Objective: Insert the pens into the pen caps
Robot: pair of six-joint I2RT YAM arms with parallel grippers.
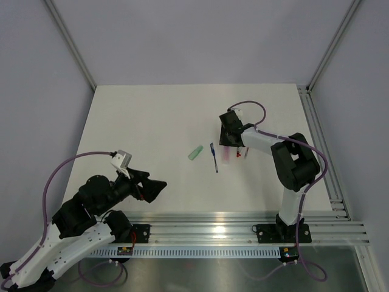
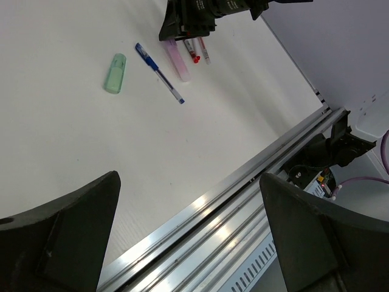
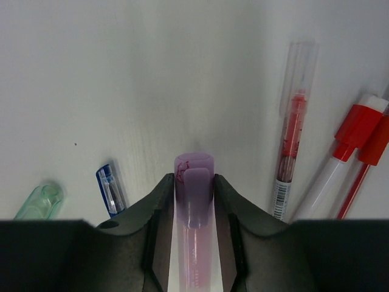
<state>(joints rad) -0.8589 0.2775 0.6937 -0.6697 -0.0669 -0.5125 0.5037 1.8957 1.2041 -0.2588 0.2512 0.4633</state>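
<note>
Matte black right fingers (image 3: 159, 210) clamp a translucent pink tubular pen.

White table (image 1: 140, 134) bearing pens and a cap.
Lying mid-table, left to right: green cap (image 1: 194, 153), blue pen (image 1: 214, 157), pink pen (image 2: 178, 61), red pens (image 3: 292, 152); cap resting apart from blue pen, red pens crowding together.

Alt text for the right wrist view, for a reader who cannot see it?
The right claw grips a translucent pink pen lying on the white table. In frame, a blue pen end and a pale green cap lie to its left; red pens lie to its right.
</note>
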